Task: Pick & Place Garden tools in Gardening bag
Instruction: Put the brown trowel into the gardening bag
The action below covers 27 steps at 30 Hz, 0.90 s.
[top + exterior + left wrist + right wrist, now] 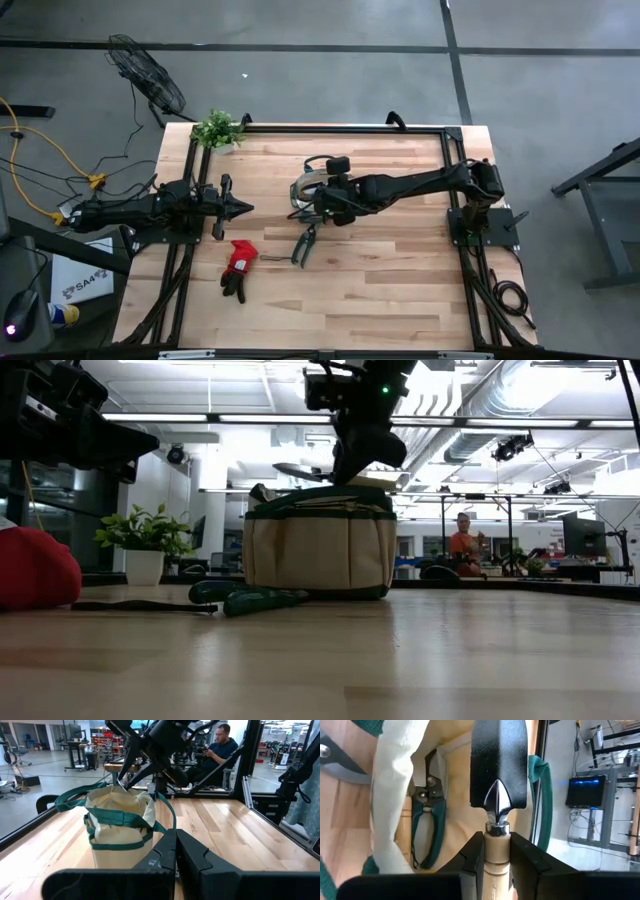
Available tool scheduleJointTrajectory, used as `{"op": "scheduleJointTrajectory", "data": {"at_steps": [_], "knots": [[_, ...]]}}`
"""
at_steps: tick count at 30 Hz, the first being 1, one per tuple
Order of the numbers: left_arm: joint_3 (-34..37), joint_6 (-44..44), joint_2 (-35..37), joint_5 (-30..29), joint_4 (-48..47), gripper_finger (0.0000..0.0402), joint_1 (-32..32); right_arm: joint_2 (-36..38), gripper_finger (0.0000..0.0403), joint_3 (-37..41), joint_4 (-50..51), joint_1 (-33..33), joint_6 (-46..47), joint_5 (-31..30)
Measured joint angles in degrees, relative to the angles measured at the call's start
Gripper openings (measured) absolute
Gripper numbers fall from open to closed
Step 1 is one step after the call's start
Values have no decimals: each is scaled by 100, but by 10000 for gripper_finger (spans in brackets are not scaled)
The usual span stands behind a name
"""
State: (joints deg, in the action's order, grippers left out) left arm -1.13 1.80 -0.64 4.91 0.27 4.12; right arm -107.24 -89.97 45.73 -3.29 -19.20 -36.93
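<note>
From above, the right gripper [318, 195] is reaching over the gardening bag [308, 186] in the middle of the tabletop [400, 280]. The left gripper [240, 208] waits well to the left, fingers pressed together on nothing. One pair of pruning shears [303, 245] and the red-and-black gloves [237, 268] lie on the wood just in front of the bag, yet to be packed.

At table level, the bag [320, 550] stands upright, the right arm hanging over its open mouth.

The left wrist camera looks past its own closed fingers at the bag [117, 827], out of the way.

And the right wrist camera: clenched on the wooden handle of a trowel [498, 775], blade nearly level over the bag, so a release should drop it inside. A second pair of shears [427, 825] is already in there.
</note>
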Motion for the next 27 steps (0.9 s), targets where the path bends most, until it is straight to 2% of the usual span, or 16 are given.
{"op": "scheduleJointTrajectory", "data": {"at_steps": [27], "knots": [[0, 0, 0, 1, 0, 1, -1, -367, 61, -2, -264, 122, -97, 394]]}}
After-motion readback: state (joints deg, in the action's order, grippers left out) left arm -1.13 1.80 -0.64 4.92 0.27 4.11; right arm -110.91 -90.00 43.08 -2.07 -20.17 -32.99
